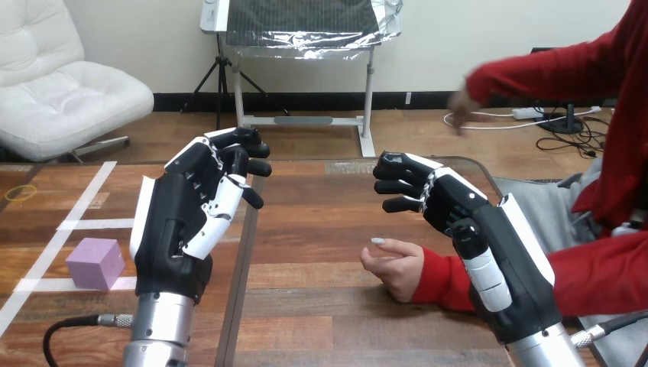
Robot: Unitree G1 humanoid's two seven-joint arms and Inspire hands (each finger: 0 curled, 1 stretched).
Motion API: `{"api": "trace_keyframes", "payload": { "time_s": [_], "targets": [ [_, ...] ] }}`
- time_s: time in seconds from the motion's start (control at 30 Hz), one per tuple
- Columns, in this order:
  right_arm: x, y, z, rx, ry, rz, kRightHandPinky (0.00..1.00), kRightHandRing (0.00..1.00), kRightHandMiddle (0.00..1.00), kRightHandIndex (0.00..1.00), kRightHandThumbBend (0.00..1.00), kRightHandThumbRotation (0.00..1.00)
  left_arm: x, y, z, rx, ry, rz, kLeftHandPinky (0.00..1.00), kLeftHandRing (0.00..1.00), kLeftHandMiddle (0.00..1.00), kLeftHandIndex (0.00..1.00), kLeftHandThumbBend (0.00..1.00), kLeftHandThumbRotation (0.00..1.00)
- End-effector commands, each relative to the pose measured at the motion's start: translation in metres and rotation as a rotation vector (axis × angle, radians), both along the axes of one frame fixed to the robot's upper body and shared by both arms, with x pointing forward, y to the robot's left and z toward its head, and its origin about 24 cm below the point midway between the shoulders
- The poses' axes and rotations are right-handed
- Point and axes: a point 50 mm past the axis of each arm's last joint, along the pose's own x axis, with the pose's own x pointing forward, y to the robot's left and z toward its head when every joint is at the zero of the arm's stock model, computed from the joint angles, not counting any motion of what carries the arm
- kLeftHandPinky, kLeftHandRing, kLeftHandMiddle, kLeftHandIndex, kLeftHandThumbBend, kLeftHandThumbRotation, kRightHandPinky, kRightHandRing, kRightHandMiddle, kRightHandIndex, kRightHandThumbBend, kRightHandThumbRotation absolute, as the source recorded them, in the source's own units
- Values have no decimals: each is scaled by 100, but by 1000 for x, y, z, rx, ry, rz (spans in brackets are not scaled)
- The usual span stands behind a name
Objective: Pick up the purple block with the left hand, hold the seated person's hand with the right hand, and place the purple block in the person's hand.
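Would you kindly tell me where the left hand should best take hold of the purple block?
Probably from above, with the left hand moved out to its left: thumb and fingers on two opposite upright faces of the purple block. It lies flat on the table, its sides flat and free of neighbours.

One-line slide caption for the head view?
Left hand and right hand hover open over the wooden table; purple cube block lies at left, person's hand rests on the table at right.
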Motion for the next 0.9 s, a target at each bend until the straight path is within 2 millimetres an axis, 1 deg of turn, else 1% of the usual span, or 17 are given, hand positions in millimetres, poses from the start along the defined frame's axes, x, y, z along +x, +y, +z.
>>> {"api": "trace_keyframes", "payload": {
  "time_s": [0.0, 0.6, 0.8, 0.87],
  "targets": [
    [4, -2, 14, -11, -71, -2, 72, 78, 80, 80, 82, 100, 6, -2, 16, 12, -69, -13, 36, 59, 62, 61, 23, 40],
    [5, -2, 14, -10, -70, -6, 71, 77, 80, 80, 81, 100, 7, -1, 15, 38, -71, -3, 37, 59, 62, 61, 20, 39],
    [5, -2, 14, -12, -71, -9, 71, 77, 80, 80, 81, 100, 11, 2, 14, 78, -64, 4, 39, 60, 63, 62, 19, 39],
    [5, -2, 14, -12, -71, -10, 71, 77, 80, 80, 81, 100, 12, 3, 13, 94, -59, 4, 41, 61, 65, 64, 21, 39]
  ]
}}
